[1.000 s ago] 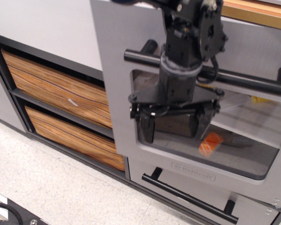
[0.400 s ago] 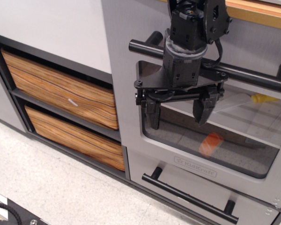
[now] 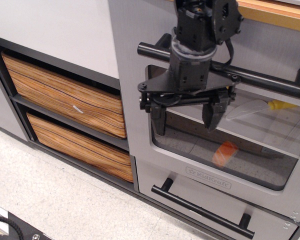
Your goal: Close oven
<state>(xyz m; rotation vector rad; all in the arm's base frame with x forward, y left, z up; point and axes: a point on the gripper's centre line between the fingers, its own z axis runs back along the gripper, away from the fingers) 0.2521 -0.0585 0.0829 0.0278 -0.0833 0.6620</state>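
The oven [image 3: 135,80] has a large brushed-silver door with a clear rounded window [image 3: 230,145], a thick black bar handle [image 3: 255,77] across the top and a small nameplate [image 3: 208,178]. The door stands flush with the cabinet front. Through the window I see a grey ribbed floor, an orange item [image 3: 225,153] and a yellow item [image 3: 280,105]. My black gripper [image 3: 185,119] hangs in front of the window, just below the handle. It is open and holds nothing.
A narrow silver drawer with a thin black handle [image 3: 202,209] sits under the oven. Two striped wood-grain drawers [image 3: 65,95] fill the cabinet at left. A wooden counter edge [image 3: 275,14] runs along the top right. Speckled floor [image 3: 55,200] lies below.
The oven door has swung from ajar to flush with the cabinet. My gripper moved up and back with it, then drew slightly left and away from the door.
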